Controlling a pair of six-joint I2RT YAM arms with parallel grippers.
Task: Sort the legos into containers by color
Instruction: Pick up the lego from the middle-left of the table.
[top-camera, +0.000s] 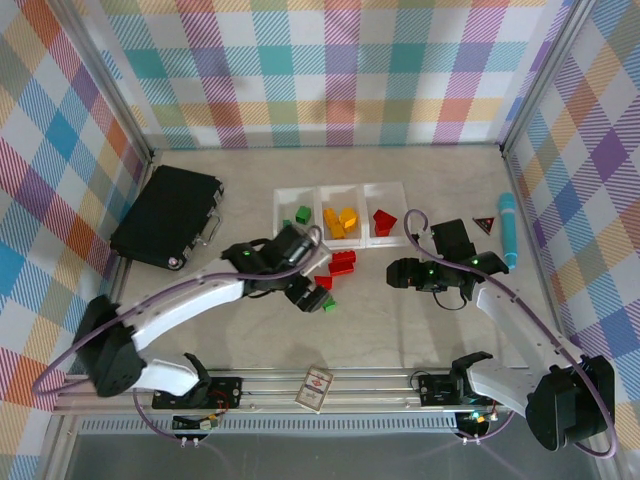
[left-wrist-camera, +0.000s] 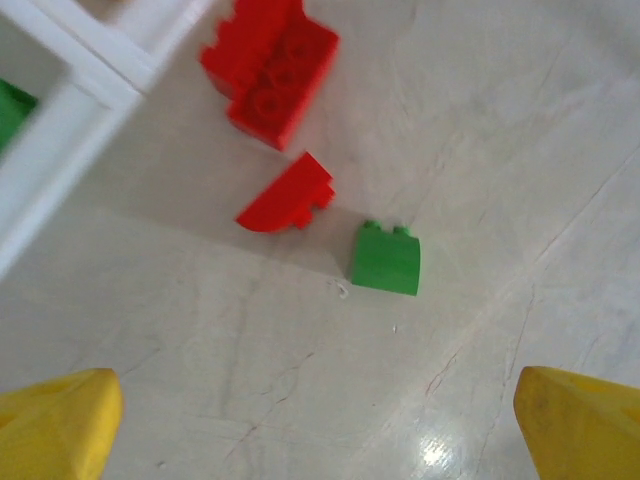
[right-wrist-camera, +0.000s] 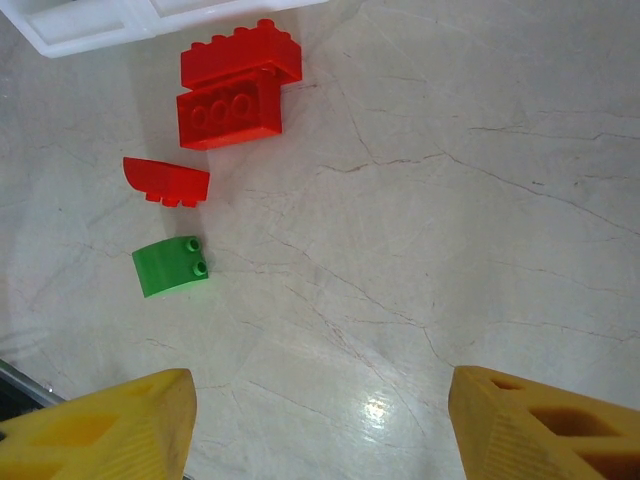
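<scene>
Left tool (left-wrist-camera: 320, 430): fingers (left-wrist-camera: 60, 425) spread wide, nothing held. The green lego (left-wrist-camera: 386, 262) lies on the surface just ahead of it, a little toward the right finger. Probable step: pick this one.

Shift forward and slightly right so the lego sits centred between the fingers. Then descend and close across its flat sides, not the studs.

Just beyond it lies the curved red lego (left-wrist-camera: 285, 195), near but apart; keep the left finger off it. Farther on are two red bricks (left-wrist-camera: 270, 70), apparently touching.

Right tool (right-wrist-camera: 320, 420): open and empty too; leave it parked.

Farthest are the containers (top-camera: 340, 186). The tray to the tool's left holds green pieces (top-camera: 301, 213), the middle orange-yellow pieces (top-camera: 340, 222), the right a red piece (top-camera: 383, 219). Green goes left.
</scene>
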